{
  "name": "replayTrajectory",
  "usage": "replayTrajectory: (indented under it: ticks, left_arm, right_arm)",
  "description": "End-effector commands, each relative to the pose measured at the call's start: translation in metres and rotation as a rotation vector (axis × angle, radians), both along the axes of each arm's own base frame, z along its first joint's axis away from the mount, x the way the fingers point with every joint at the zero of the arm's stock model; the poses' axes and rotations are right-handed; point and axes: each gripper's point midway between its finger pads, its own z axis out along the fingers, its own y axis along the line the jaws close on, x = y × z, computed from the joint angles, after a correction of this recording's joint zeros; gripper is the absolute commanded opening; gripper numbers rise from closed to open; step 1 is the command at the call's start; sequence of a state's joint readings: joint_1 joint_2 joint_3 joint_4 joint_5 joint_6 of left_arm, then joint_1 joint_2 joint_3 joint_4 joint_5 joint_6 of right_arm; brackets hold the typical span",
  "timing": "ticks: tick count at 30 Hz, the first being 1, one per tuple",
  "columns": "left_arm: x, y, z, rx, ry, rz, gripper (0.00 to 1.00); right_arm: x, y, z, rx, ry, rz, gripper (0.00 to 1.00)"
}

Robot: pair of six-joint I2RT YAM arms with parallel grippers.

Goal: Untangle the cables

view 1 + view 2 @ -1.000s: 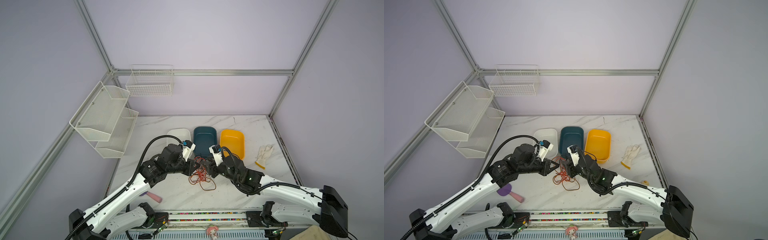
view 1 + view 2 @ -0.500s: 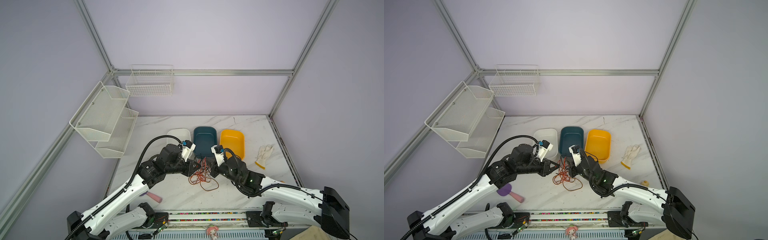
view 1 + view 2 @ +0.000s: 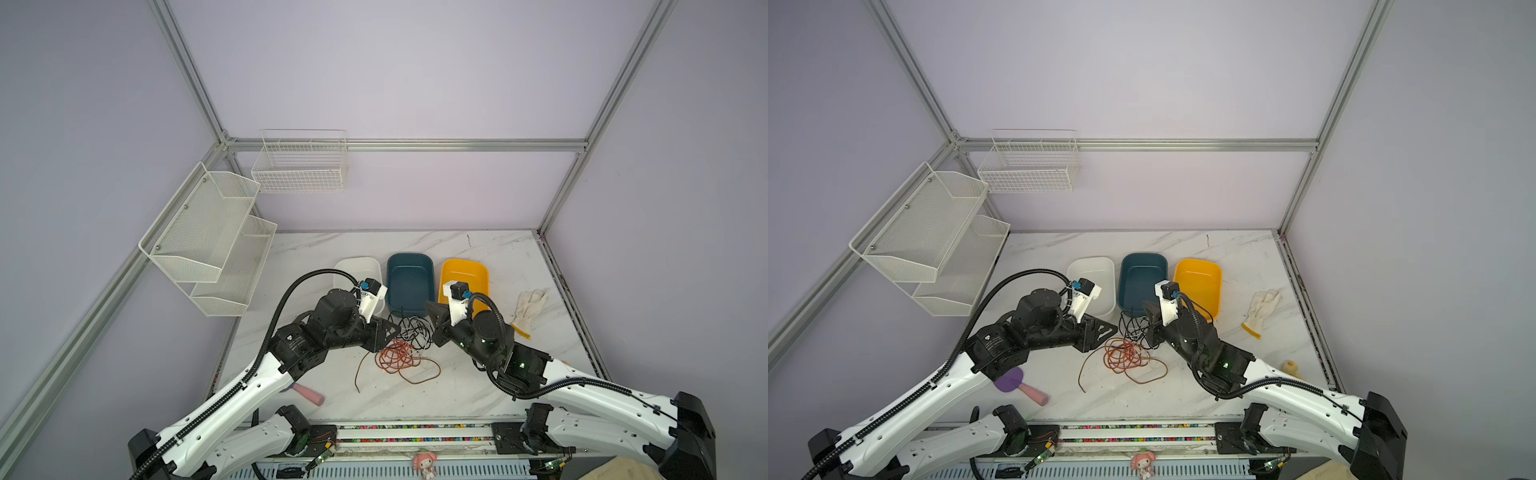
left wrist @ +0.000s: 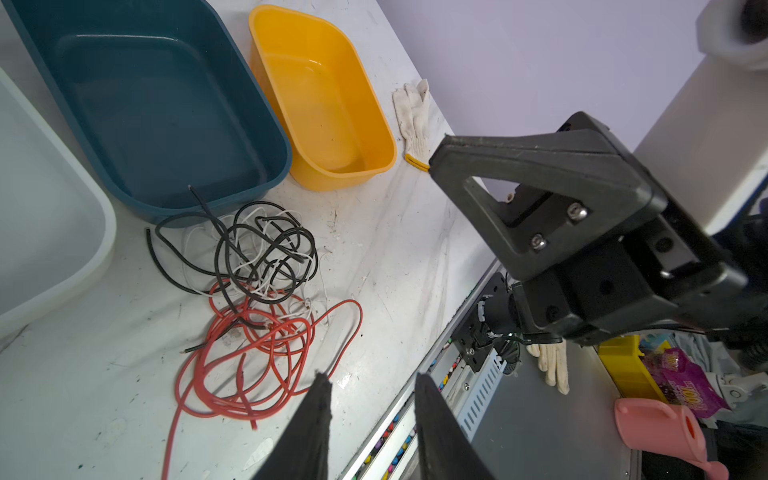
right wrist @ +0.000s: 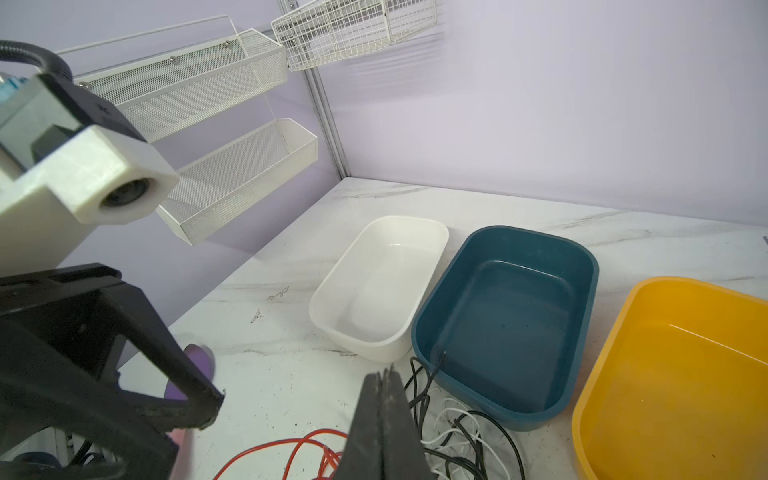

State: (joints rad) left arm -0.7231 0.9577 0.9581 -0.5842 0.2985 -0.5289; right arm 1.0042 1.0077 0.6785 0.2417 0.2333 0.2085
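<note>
Two white arms reach in over the marble table point(image 3: 457, 386) and meet just in front of the teal tub point(image 3: 409, 278). The left gripper point(image 4: 370, 376) hangs off that tub's near-left corner with its fingers spread and nothing between them. The right gripper point(image 5: 384, 374) hangs off the near-right corner, its fingers pressed flat together, and I can see no wire caught in them. A white tub point(image 3: 357, 266) stands just left of the teal one and a yellow tub point(image 3: 465, 270) just right. The cables point(image 3: 405, 345) lie in one loose heap on the table right in front of the teal tub, between the two grippers. The black point(image 4: 266, 245) and white point(image 4: 195, 237) strands lie nearest the tub, a black end poking up at its near rim, and the red-orange loops point(image 4: 249, 353) lie farther out. A pale work glove point(image 3: 528, 305) lies well right of the teal tub, beyond the yellow one. A purple scoop with a pink handle point(image 3: 1017, 384) lies far off to its near left.
</note>
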Motion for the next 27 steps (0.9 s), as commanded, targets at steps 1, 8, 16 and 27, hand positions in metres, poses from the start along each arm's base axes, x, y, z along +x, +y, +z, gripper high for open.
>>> replayTrajectory:
  ticks: [1, 8, 16, 27]
  left_arm:
    - [0.009, 0.001, 0.012, -0.006, -0.071, 0.02, 0.38]
    - [0.015, 0.019, 0.006, 0.059, -0.109, 0.098, 0.43]
    - [0.02, 0.039, 0.002, 0.105, -0.142, 0.189, 0.58]
    - [0.042, 0.069, 0.004, 0.267, -0.219, 0.311, 0.95]
  right_arm:
    - [-0.001, 0.02, -0.041, -0.092, 0.097, 0.062, 0.03]
    - [-0.024, 0.055, -0.078, -0.004, 0.273, 0.244, 0.26]
    - [-0.041, 0.069, -0.115, 0.023, 0.418, 0.326, 0.37]
    - [-0.039, 0.067, -0.139, 0.017, 0.482, 0.283, 0.35]
